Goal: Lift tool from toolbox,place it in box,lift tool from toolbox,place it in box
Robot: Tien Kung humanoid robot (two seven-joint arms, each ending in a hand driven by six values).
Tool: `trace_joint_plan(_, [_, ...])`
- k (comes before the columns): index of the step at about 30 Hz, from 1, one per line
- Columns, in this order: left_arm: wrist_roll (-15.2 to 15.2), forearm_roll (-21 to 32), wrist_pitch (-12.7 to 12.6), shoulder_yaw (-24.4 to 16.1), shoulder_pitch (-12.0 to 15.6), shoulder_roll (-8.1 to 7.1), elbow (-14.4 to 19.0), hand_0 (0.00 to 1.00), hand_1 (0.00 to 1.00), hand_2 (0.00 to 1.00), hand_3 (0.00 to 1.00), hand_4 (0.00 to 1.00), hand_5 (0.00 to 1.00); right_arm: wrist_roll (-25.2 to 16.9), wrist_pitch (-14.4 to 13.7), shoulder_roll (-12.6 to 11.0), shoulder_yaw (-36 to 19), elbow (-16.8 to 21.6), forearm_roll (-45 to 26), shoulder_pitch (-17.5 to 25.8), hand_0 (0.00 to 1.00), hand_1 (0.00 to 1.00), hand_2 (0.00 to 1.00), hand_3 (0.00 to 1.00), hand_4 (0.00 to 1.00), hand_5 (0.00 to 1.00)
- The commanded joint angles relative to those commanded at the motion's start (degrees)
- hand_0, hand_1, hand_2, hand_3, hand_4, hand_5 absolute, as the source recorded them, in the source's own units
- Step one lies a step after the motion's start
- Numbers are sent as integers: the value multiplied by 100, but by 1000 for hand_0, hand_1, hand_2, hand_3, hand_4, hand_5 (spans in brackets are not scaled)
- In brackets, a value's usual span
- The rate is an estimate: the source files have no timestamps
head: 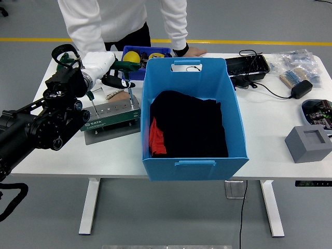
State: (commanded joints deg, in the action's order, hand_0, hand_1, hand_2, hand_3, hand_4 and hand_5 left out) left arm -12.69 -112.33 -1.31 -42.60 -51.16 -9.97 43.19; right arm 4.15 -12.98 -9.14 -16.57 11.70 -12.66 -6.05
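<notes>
Gripping one tool point(118, 82), left robot hand point(98, 65), one box point(191, 119)

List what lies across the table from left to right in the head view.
Left hand → green tool holder → blue box → black tray → black power adapter → grey block.

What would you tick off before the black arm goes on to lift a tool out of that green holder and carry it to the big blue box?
1. White-gloved left hand over the green metal tool holder: ok.
2. Firm grasp on a black-handled tool: cannot tell; the fingers' grasp is hidden.
3. Large blue plastic box open-topped and beside the holder: ok.
4. Room inside the box: ok, though black cloth covers its floor.
5. Person's hand resting on the table behind the box, clear of the path: ok.
6. Right arm out of the way: ok, it is out of view.
</notes>
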Motion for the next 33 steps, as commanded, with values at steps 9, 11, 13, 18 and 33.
trace_joint_plan(9, [-3,181,24,29,-43,-7,-29,88,15,78,134,998,630,-11,1,-8,31,-2,-51,-13,648,632,709,551,779,673])
trace_joint_plan(11, [-6,185,27,32,-50,-4,-28,88,3,67,104,998,615,-12,0,-8,30,-3,-55,-15,648,630,709,550,779,673])
trace_joint_plan(13, [-6,196,26,33,-61,0,-27,88,3,67,104,998,615,-10,0,-10,27,-4,-49,-17,648,630,709,550,779,673])
trace_joint_plan(18, [18,266,-11,32,-94,-4,-37,84,2,49,70,998,641,-7,-2,-11,19,-5,-42,-23,647,630,708,550,779,673])
trace_joint_plan(33, [214,635,-331,101,-205,-52,-71,89,2,35,41,998,840,7,-3,-14,-12,-6,-15,-26,647,629,707,551,779,673])
